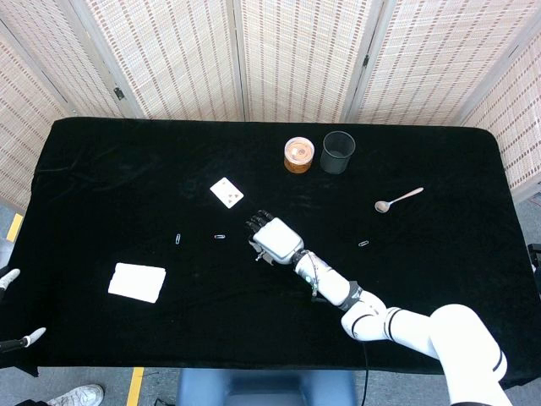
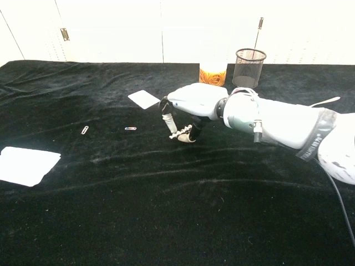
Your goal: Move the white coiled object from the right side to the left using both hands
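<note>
We see our right hand [image 2: 186, 113] pinching the small white coiled object [image 2: 176, 134] just above the black bench [image 1: 127, 169], near the white playing card [image 1: 226, 193]. Only the fingertips [image 1: 7, 278] of our left hand show at the bench edge, but we can tell it is nearly fully open.

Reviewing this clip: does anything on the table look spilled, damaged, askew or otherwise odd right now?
Nothing spilled or damaged. Only oddity: the task calls for both hands, yet the right hand alone pinches the small white object mid-table, while only the fingertips of the left hand show off the table's left edge. Paper clips lie scattered but flat.
</note>
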You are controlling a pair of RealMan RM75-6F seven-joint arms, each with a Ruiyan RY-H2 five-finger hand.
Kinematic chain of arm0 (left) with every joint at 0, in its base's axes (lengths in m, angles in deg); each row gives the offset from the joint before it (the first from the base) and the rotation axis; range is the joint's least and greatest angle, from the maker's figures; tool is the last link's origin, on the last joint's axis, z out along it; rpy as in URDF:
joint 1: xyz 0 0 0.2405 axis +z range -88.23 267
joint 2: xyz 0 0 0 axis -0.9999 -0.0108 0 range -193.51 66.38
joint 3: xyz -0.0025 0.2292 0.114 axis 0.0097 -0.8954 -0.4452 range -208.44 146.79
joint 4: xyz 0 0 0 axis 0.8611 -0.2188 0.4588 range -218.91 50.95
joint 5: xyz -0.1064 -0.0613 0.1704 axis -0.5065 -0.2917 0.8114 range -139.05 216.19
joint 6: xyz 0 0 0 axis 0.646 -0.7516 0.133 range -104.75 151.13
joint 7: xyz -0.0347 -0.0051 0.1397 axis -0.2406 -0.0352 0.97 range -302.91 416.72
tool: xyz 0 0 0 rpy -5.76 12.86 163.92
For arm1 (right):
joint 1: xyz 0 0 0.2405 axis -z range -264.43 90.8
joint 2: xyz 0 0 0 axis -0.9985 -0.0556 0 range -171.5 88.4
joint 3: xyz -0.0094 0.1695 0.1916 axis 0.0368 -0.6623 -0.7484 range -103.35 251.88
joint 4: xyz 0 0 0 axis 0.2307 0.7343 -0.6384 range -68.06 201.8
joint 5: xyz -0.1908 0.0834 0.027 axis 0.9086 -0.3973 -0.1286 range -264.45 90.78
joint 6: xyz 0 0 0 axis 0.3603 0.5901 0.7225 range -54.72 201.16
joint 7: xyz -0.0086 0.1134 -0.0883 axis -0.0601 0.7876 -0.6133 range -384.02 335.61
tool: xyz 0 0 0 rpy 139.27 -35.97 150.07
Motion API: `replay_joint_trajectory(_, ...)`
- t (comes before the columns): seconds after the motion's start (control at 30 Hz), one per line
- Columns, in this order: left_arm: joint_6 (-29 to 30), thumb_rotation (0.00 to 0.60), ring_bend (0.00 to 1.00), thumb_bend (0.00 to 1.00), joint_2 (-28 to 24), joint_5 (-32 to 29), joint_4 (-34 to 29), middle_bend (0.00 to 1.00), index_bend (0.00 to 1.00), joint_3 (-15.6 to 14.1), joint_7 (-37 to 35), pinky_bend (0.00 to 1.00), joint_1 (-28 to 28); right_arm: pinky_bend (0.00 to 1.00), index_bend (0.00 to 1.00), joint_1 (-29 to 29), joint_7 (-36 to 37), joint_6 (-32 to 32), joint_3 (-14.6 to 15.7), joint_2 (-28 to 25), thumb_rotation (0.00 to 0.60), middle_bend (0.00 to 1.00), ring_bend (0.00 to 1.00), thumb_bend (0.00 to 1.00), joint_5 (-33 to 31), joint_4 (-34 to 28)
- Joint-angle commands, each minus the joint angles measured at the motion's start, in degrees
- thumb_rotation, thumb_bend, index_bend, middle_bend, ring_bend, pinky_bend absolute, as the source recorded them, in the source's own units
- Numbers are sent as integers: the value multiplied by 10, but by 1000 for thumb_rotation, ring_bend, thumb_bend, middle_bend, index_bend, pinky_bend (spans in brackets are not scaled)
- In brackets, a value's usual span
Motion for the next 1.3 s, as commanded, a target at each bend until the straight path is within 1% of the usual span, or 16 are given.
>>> replay_joint_trajectory(0.03, 3, 600, 182, 148, -1, 0, -1, 0, 0, 1, -2, 332, 2, 96, 885, 7, -18, 20, 8, -20, 600, 213, 147, 552, 13, -51)
replay_joint_trajectory(0.17, 7, 600, 182, 148, -1, -3, 0, 0, 0, 2, -5, 332, 5, 96, 885, -4, -35, 8, 7, -20, 600, 214, 146, 552, 11, -82)
replay_joint_trajectory(0.4, 19, 600, 182, 148, -2, -5, 3, 0, 0, 4, -15, 332, 14, 96, 885, -26, -66, -8, 1, 6, 600, 213, 146, 552, 4, -97)
replay_joint_trajectory(0.5, 24, 600, 182, 148, -3, -5, 6, 0, 0, 5, -25, 332, 18, 96, 885, -35, -80, -11, -4, 22, 600, 213, 147, 551, -1, -88)
replay_joint_trajectory(0.73, 33, 600, 182, 148, -3, 0, 15, 0, 0, 5, -42, 332, 24, 96, 884, -60, -101, -38, -17, 66, 600, 208, 146, 552, -27, -41)
replay_joint_trajectory(0.83, 34, 600, 182, 149, -4, 0, 17, 0, 0, 6, -47, 332, 25, 96, 849, -65, -99, -45, -20, 75, 600, 175, 138, 552, -34, -29)
replay_joint_trajectory(0.93, 33, 600, 182, 148, -4, 1, 18, 0, 0, 6, -51, 333, 25, 95, 743, -69, -92, -50, -21, 78, 600, 137, 122, 552, -35, -23)
replay_joint_trajectory(1.03, 32, 600, 182, 149, -4, 1, 19, 0, 0, 7, -52, 332, 25, 95, 603, -73, -86, -53, -20, 78, 600, 94, 103, 552, -34, -20)
replay_joint_trajectory(1.1, 31, 600, 182, 149, -4, 1, 19, 0, 0, 7, -52, 333, 25, 94, 461, -74, -86, -51, -17, 77, 600, 68, 90, 552, -30, -17)
replay_joint_trajectory(1.13, 31, 600, 182, 149, -4, 1, 19, 0, 0, 7, -52, 333, 25, 93, 416, -75, -87, -51, -16, 77, 600, 61, 85, 551, -29, -16)
replay_joint_trajectory(1.17, 31, 600, 182, 149, -4, 1, 19, 0, 0, 7, -52, 333, 25, 92, 357, -75, -88, -51, -16, 76, 600, 51, 81, 540, -30, -16)
replay_joint_trajectory(1.2, 31, 600, 182, 149, -4, 1, 19, 0, 0, 7, -51, 333, 25, 91, 291, -75, -89, -50, -16, 75, 600, 39, 77, 508, -30, -17)
replay_joint_trajectory(1.3, 30, 600, 182, 149, -4, 1, 18, 0, 0, 8, -50, 333, 25, 89, 166, -75, -92, -49, -16, 71, 600, 17, 69, 429, -32, -21)
